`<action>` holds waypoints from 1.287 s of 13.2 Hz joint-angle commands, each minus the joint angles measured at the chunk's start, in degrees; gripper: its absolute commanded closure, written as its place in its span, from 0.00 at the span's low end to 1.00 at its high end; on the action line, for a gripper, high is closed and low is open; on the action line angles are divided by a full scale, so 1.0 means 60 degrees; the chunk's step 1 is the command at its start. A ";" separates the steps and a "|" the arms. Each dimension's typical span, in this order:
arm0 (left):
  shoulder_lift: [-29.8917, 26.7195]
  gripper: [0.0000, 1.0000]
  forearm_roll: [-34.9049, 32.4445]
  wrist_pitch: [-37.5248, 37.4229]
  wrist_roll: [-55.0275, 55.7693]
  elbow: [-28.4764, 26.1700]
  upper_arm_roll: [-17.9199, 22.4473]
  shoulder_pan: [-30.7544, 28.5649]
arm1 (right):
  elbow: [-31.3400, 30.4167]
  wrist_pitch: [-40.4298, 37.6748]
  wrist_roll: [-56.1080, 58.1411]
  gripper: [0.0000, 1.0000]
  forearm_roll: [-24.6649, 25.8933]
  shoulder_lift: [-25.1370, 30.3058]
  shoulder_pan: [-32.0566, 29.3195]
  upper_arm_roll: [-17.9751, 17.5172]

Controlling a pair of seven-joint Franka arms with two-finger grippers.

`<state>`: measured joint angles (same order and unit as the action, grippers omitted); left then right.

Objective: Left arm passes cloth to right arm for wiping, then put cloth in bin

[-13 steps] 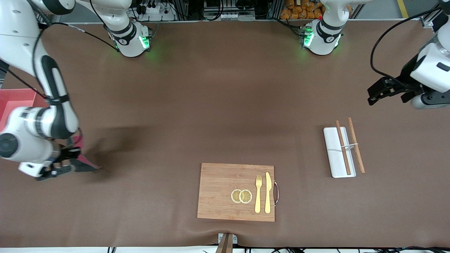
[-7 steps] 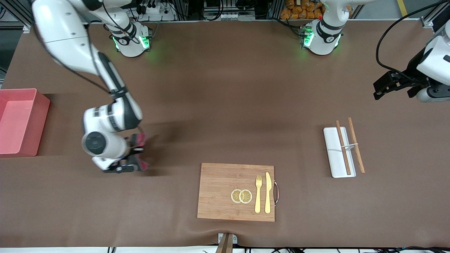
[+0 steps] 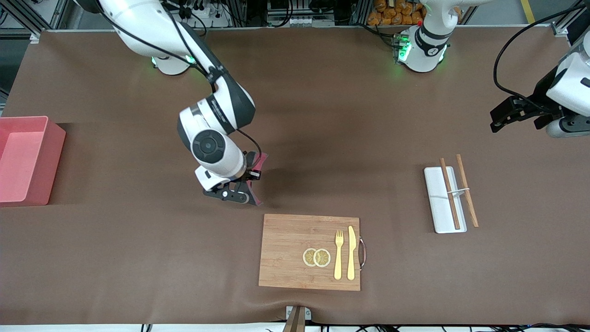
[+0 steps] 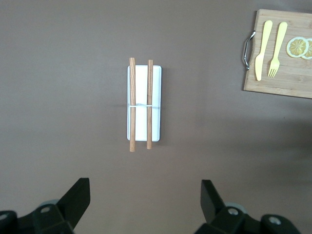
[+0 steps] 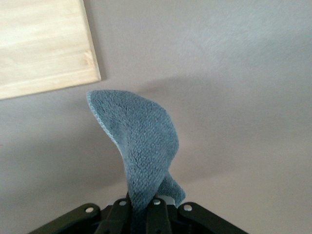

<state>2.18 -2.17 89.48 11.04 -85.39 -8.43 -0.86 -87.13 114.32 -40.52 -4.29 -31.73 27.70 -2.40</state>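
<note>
A brown mat point(image 3: 322, 115) covers the whole table, smooth apart from a slight ripple along the edge nearest the front camera. Along the table's top edge in the front view stand metal framing, cables and a stack of orange packets point(image 3: 396, 11), with green lights glowing on both arm bases.

The board point(image 3: 309, 251) lies near the front edge of the table, carrying two lemon slices point(image 3: 316, 257), a fork point(image 3: 339, 254) and a knife point(image 3: 351, 252). The right gripper point(image 3: 246, 186) is low over the mat just beside the board's corner toward the right arm's end, its fingers clamped on the cloth point(image 5: 141, 146), which hangs out of them; the pink face shows in the front view, the grey-blue face in the right wrist view. The bin point(image 3: 25, 159) sits well apart from the board at the right arm's end of the table.

The left gripper point(image 3: 516, 113) waits in the air toward the left arm's end, fingers point(image 4: 78, 200) spread wide with nothing between them. Under its wrist camera lies a white tray point(image 4: 144, 103) with two chopsticks point(image 4: 141, 104) across it, farther from the front camera than the board.
</note>
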 commanded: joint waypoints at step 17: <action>-0.0128 0.00 0.0127 -0.0118 -0.0184 -0.0095 0.0086 -0.0384 | -0.0245 -0.1827 1.3953 1.00 -0.0004 0.1524 -0.8611 0.0019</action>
<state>2.15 -2.17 89.38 11.08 -85.70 -7.88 -2.20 -88.77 104.01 36.30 -4.25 -23.77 -18.98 -0.90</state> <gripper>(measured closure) 0.000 0.916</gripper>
